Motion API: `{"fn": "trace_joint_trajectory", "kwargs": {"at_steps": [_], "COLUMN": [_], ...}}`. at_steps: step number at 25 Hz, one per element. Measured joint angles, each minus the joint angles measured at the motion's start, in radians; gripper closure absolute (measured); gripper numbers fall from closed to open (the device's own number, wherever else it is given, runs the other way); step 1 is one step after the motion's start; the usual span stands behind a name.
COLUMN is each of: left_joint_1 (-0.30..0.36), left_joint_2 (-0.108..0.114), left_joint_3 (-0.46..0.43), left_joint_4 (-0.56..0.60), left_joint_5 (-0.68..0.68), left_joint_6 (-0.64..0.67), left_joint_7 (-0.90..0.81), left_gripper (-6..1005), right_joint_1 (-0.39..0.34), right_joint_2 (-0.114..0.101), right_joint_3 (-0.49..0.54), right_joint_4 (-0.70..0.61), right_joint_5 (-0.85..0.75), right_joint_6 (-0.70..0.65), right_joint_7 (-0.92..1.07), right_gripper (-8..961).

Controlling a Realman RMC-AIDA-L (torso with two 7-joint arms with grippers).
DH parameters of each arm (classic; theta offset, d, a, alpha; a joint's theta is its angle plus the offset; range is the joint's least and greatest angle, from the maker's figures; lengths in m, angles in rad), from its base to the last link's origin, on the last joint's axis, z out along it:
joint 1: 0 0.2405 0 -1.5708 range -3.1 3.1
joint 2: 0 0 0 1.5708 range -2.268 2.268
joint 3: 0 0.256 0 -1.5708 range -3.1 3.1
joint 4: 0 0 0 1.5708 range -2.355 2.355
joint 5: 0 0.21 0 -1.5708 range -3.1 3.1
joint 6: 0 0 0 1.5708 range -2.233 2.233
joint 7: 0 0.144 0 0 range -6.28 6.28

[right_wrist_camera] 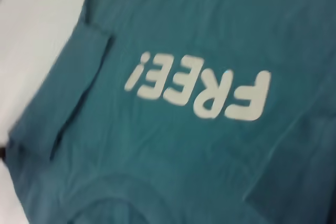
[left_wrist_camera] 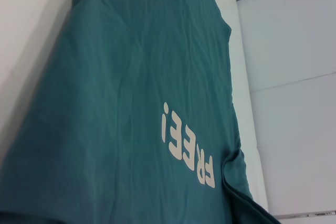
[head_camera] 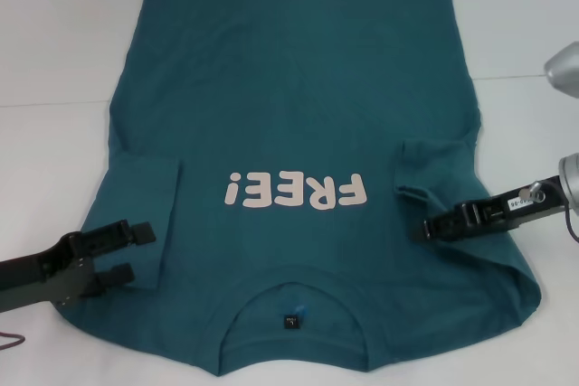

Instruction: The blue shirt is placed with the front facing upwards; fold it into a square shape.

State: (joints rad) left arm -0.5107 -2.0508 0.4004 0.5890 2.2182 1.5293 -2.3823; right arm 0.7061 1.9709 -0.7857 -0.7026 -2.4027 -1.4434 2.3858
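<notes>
Operator: What legible text is present?

Technician: One word, "FREE!", printed in pale block letters on the chest of the blue shirt (head_camera: 289, 106). It reads upside down in the head view.

Operator: Any other markings?

Technician: A small dark neck tag (head_camera: 291, 320) inside the collar and a white label (head_camera: 517, 204) on the right arm; neither is readable.

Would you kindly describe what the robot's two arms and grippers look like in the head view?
The left gripper is matte black, with two blocky, stubby fingers on a black bracket and arm link. The right gripper is also black, on a slim black link bearing a small white label, which joins silver-grey rounded arm segments. A thin dark cable loops beside the right wrist.
</notes>
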Motion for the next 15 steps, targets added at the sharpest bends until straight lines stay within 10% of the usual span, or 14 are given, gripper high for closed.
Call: {"fn": "trace_joint_trajectory", "kwargs": {"at_steps": [10,15], "left_joint_1": [0.000,0.000], "left_joint_2": [0.002,0.003], "left_joint_3": [-0.002,-0.002], "left_joint_4": [0.002,0.002], "left_joint_5": [0.000,0.000], "left_joint_6": [0.000,-0.002], "left_joint_7": [-0.002,-0.004], "left_gripper": [52,52], "right_joint_1": [0.001,-0.008], "right_joint_2": [0.008,-0.019], "right_joint_3": [-0.019,0.003], "right_joint_4": [-0.062,-0.062], "right_joint_5": [0.028,0.051], "right_joint_6": [-0.043,-0.066], "right_joint_7": [-0.075,-0.087], "right_gripper": [177,187]}}
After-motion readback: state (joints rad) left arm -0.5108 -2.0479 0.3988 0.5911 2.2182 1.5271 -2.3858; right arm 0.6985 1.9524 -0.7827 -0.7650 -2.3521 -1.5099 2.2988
